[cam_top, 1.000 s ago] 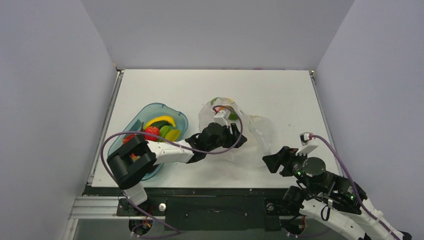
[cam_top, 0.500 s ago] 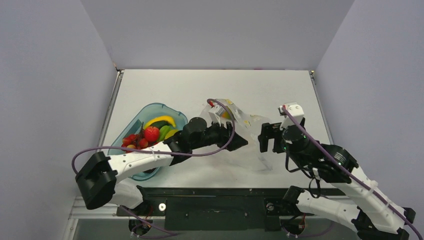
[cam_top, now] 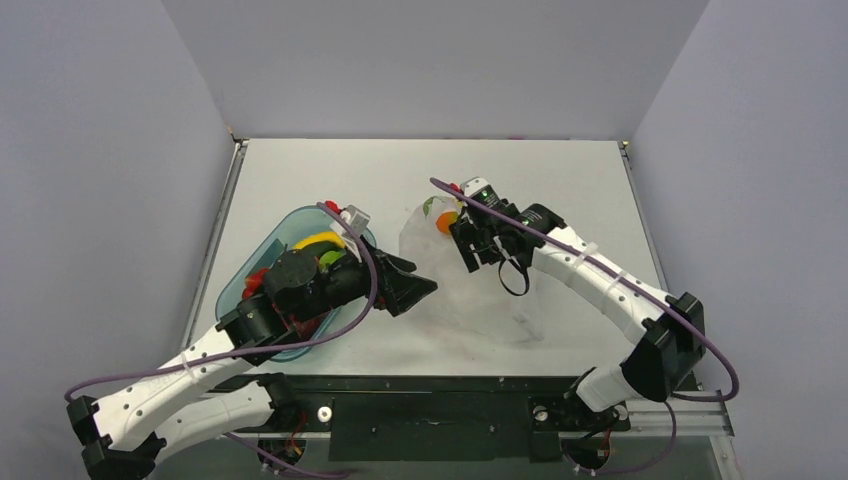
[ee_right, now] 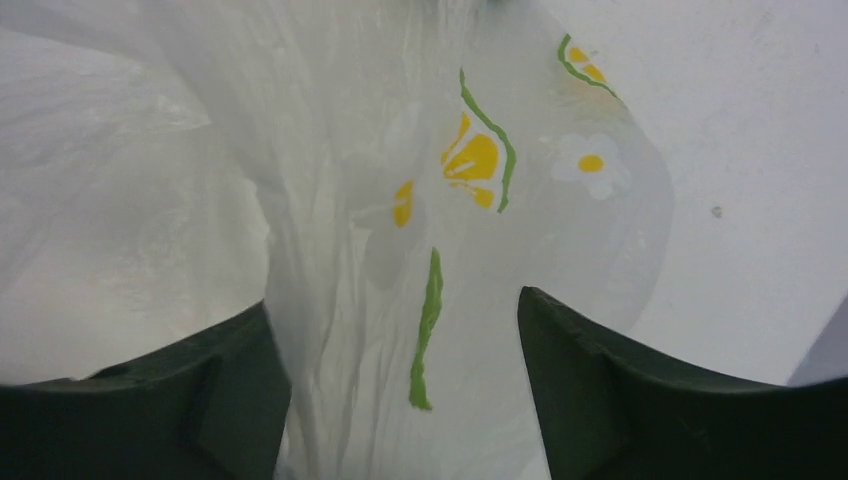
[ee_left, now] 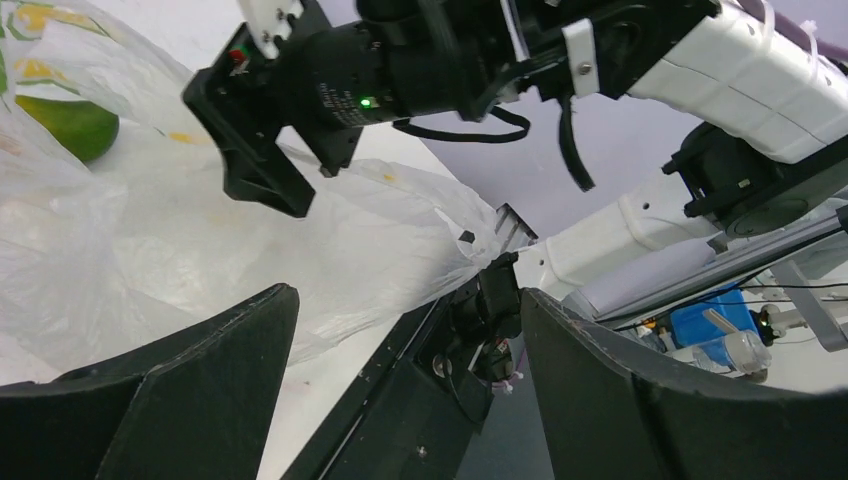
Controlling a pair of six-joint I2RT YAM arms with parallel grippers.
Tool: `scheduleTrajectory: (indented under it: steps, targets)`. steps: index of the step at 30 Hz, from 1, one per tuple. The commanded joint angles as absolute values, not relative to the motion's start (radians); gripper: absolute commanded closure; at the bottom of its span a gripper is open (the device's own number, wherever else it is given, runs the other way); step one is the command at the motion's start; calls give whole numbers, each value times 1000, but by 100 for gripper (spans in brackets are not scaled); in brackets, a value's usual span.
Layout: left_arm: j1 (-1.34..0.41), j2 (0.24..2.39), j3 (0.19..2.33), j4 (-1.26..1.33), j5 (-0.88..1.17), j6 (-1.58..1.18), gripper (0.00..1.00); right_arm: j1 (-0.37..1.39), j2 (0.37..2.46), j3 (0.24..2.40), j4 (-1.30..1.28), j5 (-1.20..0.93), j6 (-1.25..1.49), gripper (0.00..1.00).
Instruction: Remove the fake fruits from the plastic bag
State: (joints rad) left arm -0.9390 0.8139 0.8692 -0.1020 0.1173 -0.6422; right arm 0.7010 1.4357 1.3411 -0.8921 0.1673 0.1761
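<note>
The plastic bag [cam_top: 480, 300] lies crumpled mid-table, whitish with a green-yellow print [ee_right: 478, 150]. Through its far end shows an orange-green mango [cam_top: 446, 220], seen green [ee_left: 75, 125] in the left wrist view. Other fake fruits lie in the teal tray [cam_top: 352, 232]: a yellow banana [cam_top: 320, 240], a green piece [cam_top: 330, 262] and a red one [cam_top: 255, 280]. My right gripper [cam_top: 470, 248] hangs open over the bag's far end, with a fold of bag [ee_right: 350, 200] between its fingers. My left gripper [cam_top: 412, 282] stands open and empty beside the bag's left edge [ee_left: 250, 240].
The teal tray sits at the table's left, under my left arm. Its near half is hidden by the left wrist. My right arm [cam_top: 600, 280] arches over the table's right side, and its black gripper [ee_left: 270, 170] shows in the left wrist view above the bag.
My left gripper has drawn back leftward from the bag toward the tray and opened wider. The right arm has swung in from the right to above the bag's far end.
</note>
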Motion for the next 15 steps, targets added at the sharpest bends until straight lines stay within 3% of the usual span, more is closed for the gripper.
scheduleTrajectory:
  steps: [1, 2, 3, 4, 5, 6, 11, 15]
  targets:
    - [-934, 867, 841, -98, 182, -664, 20, 702, 1469, 1375, -855, 348, 198, 41]
    - [-934, 879, 836, -60, 193, -679, 20, 706, 1460, 1359, -846, 380, 213, 50]
    - [-935, 908, 825, -40, 212, -688, 20, 706, 1450, 1350, -839, 428, 233, 67]
    - [-936, 924, 819, 21, 219, -713, 20, 713, 1417, 1329, -822, 437, 238, 76]
    - [-938, 965, 807, 54, 233, -726, 21, 719, 1396, 1320, -814, 439, 251, 94]
    - [-947, 987, 805, 106, 237, -746, 22, 732, 1345, 1300, -799, 439, 260, 98]
    - [-1050, 1203, 863, 269, 176, -789, 30, 834, 1093, 1200, -711, 374, 354, 100]
    - [-1098, 1266, 823, 413, 36, -849, 32, 911, 886, 982, -481, 307, 432, 100]
